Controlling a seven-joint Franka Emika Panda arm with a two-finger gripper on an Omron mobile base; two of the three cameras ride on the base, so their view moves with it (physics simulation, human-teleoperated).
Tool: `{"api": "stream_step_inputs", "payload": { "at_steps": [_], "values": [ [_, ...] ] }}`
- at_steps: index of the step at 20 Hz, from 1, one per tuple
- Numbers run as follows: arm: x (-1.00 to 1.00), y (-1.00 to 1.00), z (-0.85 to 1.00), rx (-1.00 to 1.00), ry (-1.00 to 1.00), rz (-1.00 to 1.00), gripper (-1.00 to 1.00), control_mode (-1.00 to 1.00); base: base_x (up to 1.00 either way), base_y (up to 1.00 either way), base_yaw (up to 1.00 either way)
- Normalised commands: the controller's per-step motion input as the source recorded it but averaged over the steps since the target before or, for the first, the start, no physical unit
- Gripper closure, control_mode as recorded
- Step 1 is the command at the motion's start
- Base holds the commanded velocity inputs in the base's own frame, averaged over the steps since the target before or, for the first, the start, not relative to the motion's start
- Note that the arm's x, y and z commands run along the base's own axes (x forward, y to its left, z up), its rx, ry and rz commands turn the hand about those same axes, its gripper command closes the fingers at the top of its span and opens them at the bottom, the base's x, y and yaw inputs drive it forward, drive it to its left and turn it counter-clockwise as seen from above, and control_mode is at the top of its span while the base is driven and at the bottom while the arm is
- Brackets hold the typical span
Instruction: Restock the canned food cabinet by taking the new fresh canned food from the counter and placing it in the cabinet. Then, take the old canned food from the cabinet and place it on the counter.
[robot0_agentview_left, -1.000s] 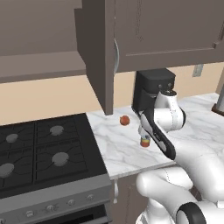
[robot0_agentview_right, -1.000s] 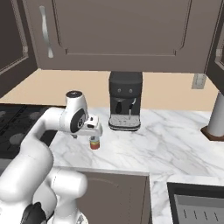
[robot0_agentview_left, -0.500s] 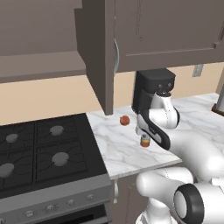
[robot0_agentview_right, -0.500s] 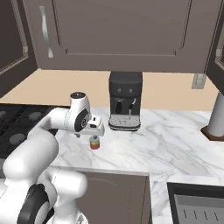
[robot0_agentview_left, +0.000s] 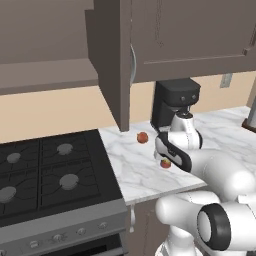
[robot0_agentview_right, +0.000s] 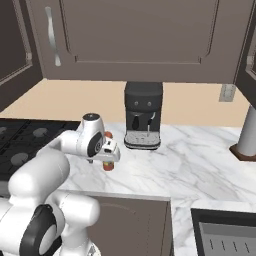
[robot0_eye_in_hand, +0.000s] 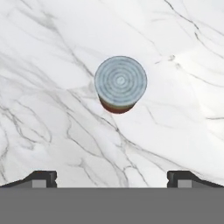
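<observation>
The robot's jaws (robot0_eye_in_hand: 112, 177) are wide apart and hold nothing. They hang over the white worktop (robot0_eye_in_hand: 52, 52) and look straight down at the little can (robot0_eye_in_hand: 120, 84). From the hand view you see its round grey top with a bit of red peeking out below. The can stands up on the worktop (robot0_agentview_left: 135, 172), close to the near edge, and the jaws do not touch it. In the left base view the can (robot0_agentview_left: 165, 163) peeks out from under the white arm. A small round red fruit (robot0_agentview_left: 142, 137) sits farther back, near the black coffee machine (robot0_agentview_left: 172, 102). The stove (robot0_agentview_left: 50, 172) is to the left.
</observation>
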Motion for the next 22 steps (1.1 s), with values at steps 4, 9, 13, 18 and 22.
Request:
{"api": "stream_step_inputs", "payload": {
  "at_steps": [4,9,13,18,22],
  "values": [
    [0.03,0.00,-0.18,0.01,0.00,0.00,-1.00,-1.00,0.00,0.00,0.00],
    [0.05,0.00,-0.09,0.01,0.00,0.00,-1.00,-1.00,0.00,0.00,0.00],
    [0.10,0.00,-0.04,0.00,0.00,0.00,-1.00,-1.00,0.00,0.00,0.00],
    [0.19,0.00,-0.04,0.00,0.00,-0.01,-1.00,-1.00,0.00,0.00,0.00],
    [0.27,0.00,-0.04,0.00,0.00,-0.03,-1.00,-1.00,0.00,0.00,0.00]
  ]
}}
